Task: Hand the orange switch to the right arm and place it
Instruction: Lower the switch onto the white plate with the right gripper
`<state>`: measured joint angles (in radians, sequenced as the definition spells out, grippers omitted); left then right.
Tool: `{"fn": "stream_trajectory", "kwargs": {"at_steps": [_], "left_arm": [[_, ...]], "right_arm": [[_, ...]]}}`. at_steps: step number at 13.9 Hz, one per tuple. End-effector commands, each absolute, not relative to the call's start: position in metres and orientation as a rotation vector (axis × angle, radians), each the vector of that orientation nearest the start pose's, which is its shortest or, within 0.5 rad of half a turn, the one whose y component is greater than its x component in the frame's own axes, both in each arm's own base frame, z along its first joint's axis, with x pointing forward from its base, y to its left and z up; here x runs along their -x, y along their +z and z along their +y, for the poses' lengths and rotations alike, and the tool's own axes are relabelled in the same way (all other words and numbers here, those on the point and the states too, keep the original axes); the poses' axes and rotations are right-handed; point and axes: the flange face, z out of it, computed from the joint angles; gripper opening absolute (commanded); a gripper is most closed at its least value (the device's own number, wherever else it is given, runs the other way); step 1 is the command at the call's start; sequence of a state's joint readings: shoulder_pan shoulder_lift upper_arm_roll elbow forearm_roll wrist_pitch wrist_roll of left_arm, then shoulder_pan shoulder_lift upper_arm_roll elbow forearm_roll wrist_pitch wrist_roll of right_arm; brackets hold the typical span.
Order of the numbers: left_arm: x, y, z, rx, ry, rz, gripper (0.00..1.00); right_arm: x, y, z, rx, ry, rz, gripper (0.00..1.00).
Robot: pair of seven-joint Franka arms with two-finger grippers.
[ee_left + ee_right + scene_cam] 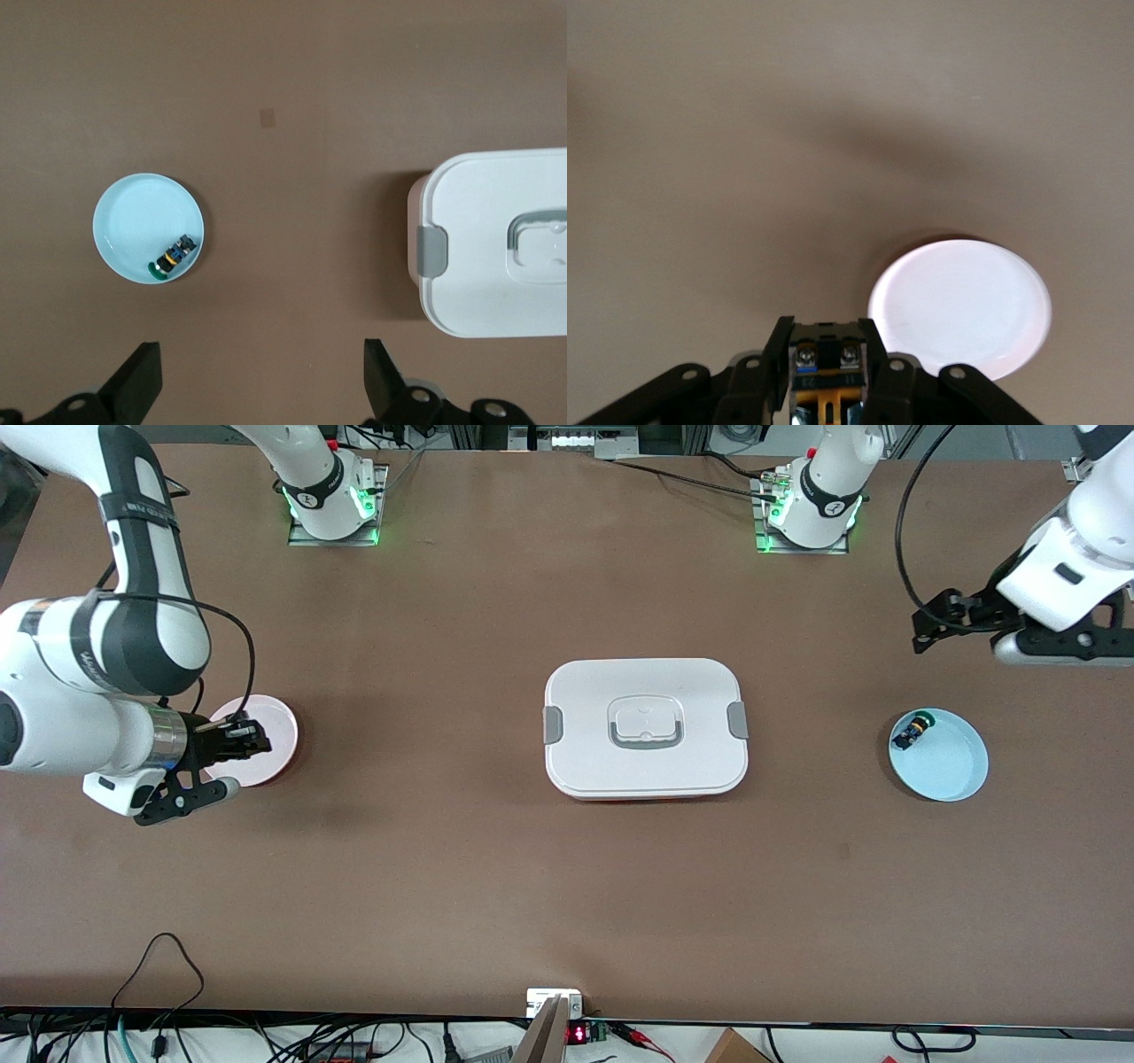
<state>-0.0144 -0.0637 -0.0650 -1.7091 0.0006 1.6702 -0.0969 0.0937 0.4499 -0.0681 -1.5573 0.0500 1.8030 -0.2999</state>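
Observation:
The orange switch (824, 376), a small black body with orange parts and two silvery screws, sits between the fingers of my right gripper (824, 354). That gripper (239, 741) is shut on it and hangs over the edge of a round white plate (276, 724) at the right arm's end of the table. The same white plate (966, 305) has nothing on it. My left gripper (926, 631) hangs open and holds nothing, above bare table at the left arm's end. Its fingers (137, 385) stand wide apart.
A light-blue plate (952, 771) holds a black switch with a green cap (912, 732); both also show in the left wrist view, plate (133, 217) and switch (170, 259). A white lidded box with grey clasps (645, 726) stands mid-table.

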Motion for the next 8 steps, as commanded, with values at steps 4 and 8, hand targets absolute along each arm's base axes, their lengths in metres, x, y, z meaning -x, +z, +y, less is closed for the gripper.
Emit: {"fn": "stream_trajectory", "kwargs": {"at_steps": [4, 8], "left_arm": [[-0.58, 0.594, -0.045, 3.135, -0.076, 0.009, 1.0], [-0.595, 0.593, -0.042, 3.062, -0.092, 0.094, 1.0]], "right_arm": [[-0.63, 0.28, -0.03, 3.136, 0.18, -0.458, 0.0], [-0.597, 0.219, -0.056, 3.142, 0.156, -0.407, 0.0]]}}
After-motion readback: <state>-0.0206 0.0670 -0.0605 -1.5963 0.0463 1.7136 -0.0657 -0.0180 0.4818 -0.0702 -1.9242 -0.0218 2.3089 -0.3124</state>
